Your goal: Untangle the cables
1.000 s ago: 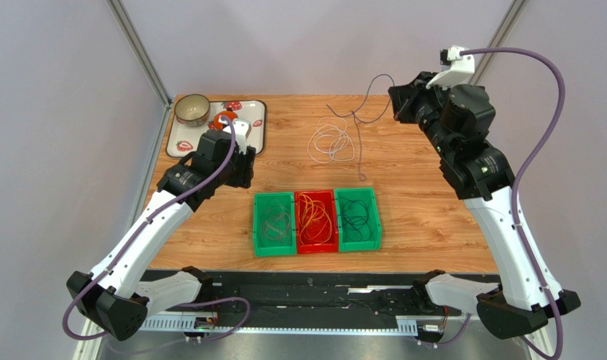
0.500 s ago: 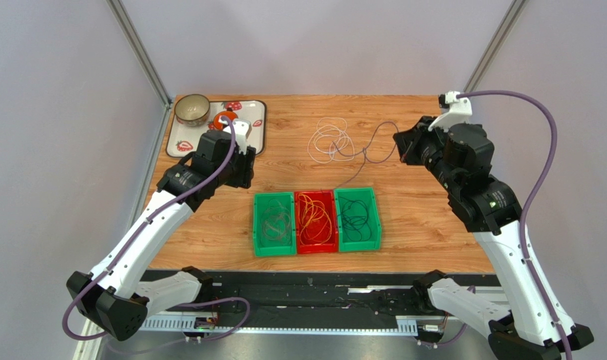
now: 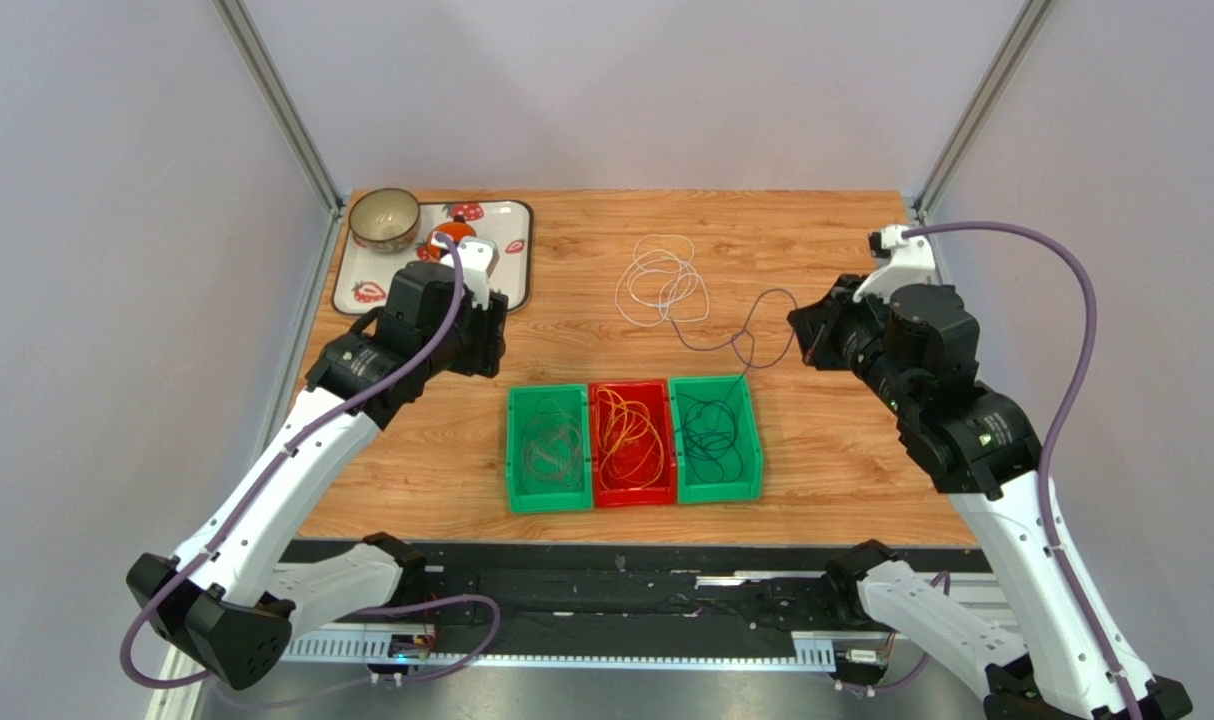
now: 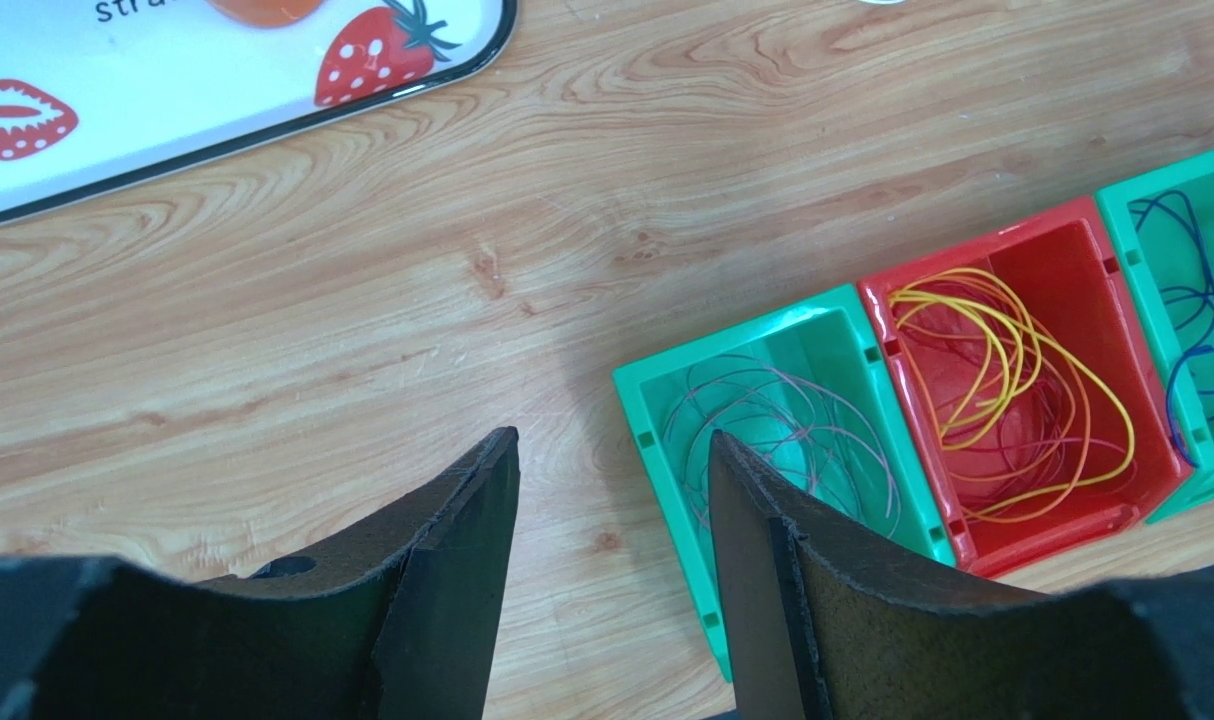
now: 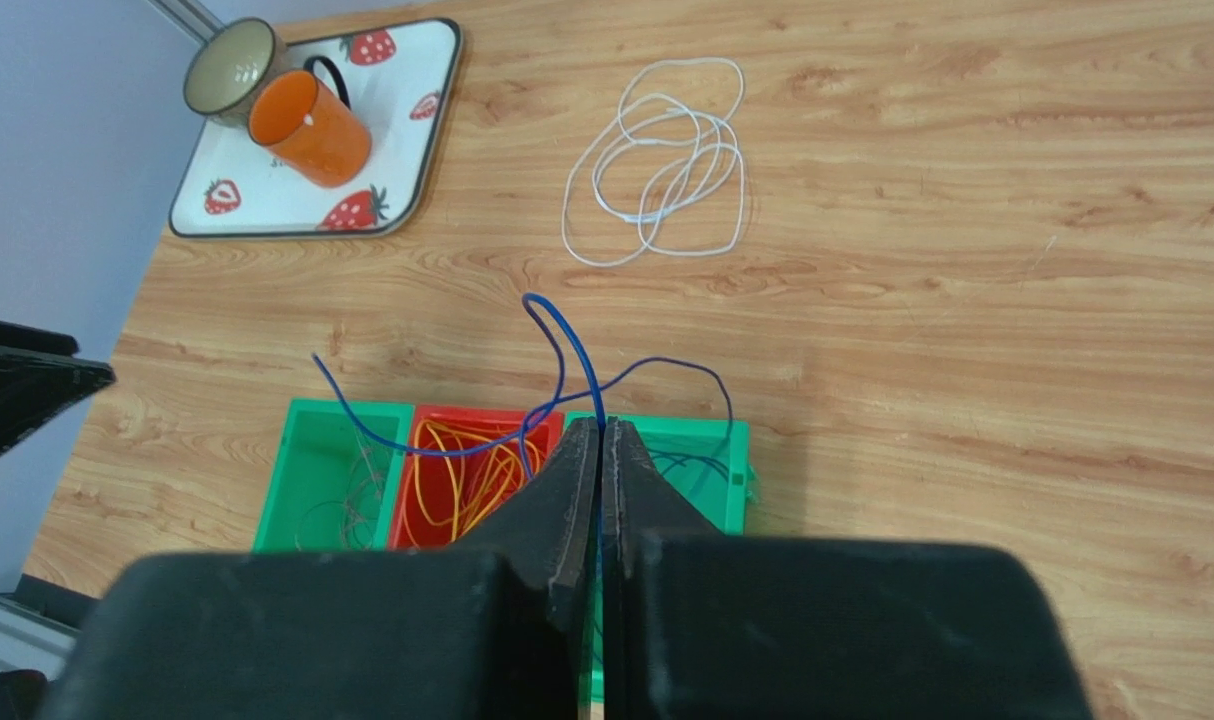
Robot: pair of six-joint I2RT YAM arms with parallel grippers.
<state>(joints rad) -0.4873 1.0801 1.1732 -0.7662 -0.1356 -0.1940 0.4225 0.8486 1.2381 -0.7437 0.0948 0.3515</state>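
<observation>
My right gripper (image 3: pixel 798 333) is shut on a thin dark blue cable (image 5: pixel 651 360) and holds it above the table, right of the bins. The cable's loose ends hang toward the red bin (image 5: pixel 463 425) and the right green bin (image 5: pixel 736 438). A white cable (image 3: pixel 663 285) lies coiled on the wood behind the bins, apart from the blue one. My left gripper (image 4: pixel 613 450) stands open with nothing in it, over bare wood just left of the left green bin (image 4: pixel 673 480). That bin holds grey-pink wires, the red bin (image 3: pixel 633 387) orange ones, the right green bin (image 3: pixel 751 435) dark ones.
A strawberry-print tray (image 3: pixel 505 267) sits at the back left corner, carrying a bowl (image 3: pixel 383 219) and an orange mug (image 3: pixel 448 237). The three bins stand side by side at the table's middle front. Metal frame posts rise at both back corners.
My right arm has come down and toward the front with the blue cable, drawing it off the white coil. The cable's tail now hangs over the bins. The left arm has barely moved.
</observation>
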